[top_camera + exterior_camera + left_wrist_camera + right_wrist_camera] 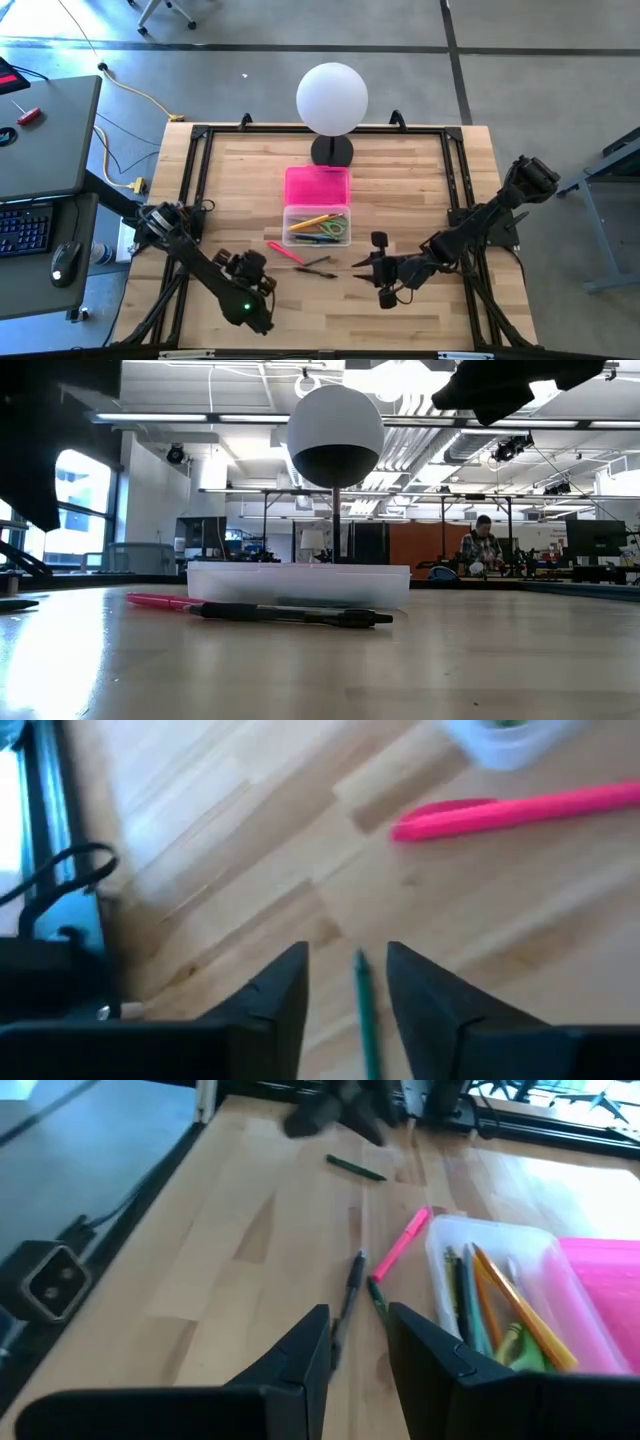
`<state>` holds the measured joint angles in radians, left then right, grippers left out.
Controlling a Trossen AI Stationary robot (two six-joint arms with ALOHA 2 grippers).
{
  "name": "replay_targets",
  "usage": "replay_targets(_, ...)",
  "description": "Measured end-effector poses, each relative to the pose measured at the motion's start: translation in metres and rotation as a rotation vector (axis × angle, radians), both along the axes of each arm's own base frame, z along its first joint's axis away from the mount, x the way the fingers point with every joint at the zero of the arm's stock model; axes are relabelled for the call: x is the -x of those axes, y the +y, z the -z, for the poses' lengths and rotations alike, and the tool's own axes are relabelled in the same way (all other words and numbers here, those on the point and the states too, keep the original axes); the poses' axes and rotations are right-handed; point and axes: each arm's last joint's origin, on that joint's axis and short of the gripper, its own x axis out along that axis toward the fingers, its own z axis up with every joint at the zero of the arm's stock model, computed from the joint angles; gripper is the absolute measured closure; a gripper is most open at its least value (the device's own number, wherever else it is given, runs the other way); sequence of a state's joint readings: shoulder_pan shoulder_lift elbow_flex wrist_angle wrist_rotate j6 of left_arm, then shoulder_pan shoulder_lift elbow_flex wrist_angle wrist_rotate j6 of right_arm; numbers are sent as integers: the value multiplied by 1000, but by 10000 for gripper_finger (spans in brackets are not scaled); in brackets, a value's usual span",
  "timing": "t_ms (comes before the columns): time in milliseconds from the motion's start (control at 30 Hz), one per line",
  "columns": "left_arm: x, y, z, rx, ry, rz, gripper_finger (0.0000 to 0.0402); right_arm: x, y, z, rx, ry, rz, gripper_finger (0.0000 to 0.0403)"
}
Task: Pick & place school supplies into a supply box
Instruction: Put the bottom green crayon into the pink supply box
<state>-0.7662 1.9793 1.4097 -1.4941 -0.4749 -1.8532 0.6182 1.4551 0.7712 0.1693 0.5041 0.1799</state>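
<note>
The clear supply box (316,226) stands mid-table and holds several pens and pencils (500,1315) plus something green. Its pink lid (317,186) lies just behind it. A pink pen (284,251), a black pen (350,1285) and a short green one (378,1295) lie flat on the wood near the box's front. My left gripper (345,955) is open at the near left, and a thin green pen (366,1015) lies on the table below its fingers, apart from both. My right gripper (357,1320) is open at the near right, pointing at the black pen.
A white globe lamp (332,98) on a black base stands behind the lid, at the far side of the table. A black frame rail (455,170) runs around the tabletop. Bare wood (400,200) lies to the right of the box.
</note>
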Motion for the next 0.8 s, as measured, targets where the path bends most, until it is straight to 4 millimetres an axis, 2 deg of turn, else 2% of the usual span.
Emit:
replay_targets(167,24,2,7,39,-31,13,204,0,1,-1,-13,-3,-23,320)
replay_targets(300,50,3,5,76,-272,75,200,-1,0,-1,8,-9,-26,320)
replay_targets(433,73,7,17,94,-452,105,207,-2,-2,-1,14,-15,-1,320)
replay_targets(633,83,14,50,142,-371,113,204,-2,-2,-1,17,-15,-1,320)
replay_targets(800,84,20,75,161,-424,112,197,-2,-2,-1,19,-15,-1,320)
